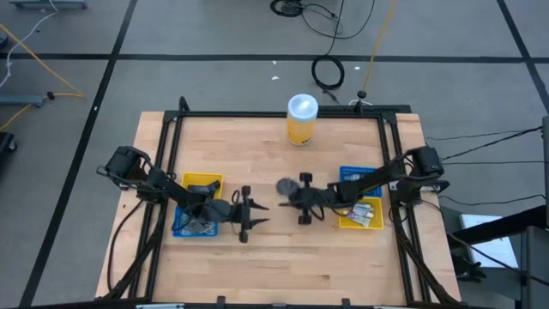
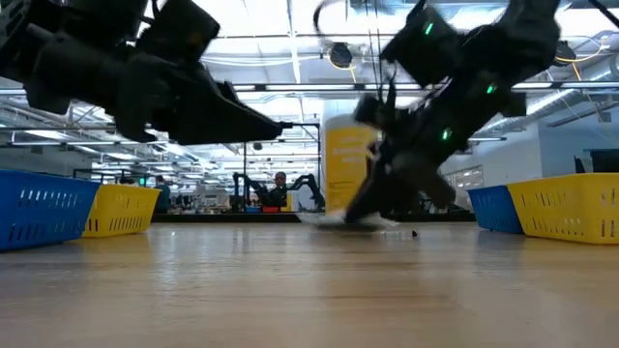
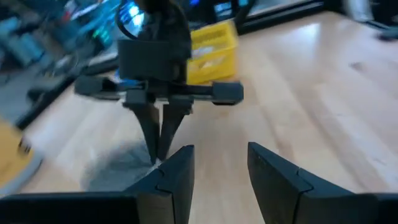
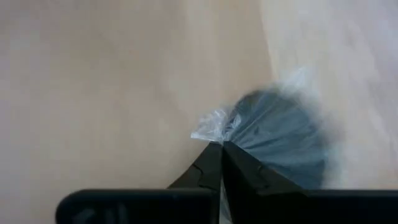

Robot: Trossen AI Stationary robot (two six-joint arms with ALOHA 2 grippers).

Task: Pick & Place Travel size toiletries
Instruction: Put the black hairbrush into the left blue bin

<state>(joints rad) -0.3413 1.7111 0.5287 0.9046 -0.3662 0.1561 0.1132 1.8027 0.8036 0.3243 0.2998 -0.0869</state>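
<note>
On the wooden counter [image 1: 283, 257], a dark-grey disc in clear wrap [image 4: 283, 140] lies near centre, its wrapper edge pinched by the right end effector [image 4: 221, 149], fingers together, while the left end effector [image 3: 217, 168] hovers just beside, fingers apart, empty.

Dark disc [image 4: 283, 140] in clear wrap was blurred, partly hidden behind right gripper [image 4: 221, 149]; tray [image 1: 196, 225] contents were indistinct.

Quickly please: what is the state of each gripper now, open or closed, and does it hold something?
Left gripper: open, holding nothing, above the table.
Right gripper: closed on the clear wrapper edge of a dark-grey disc at the table's middle.
</note>
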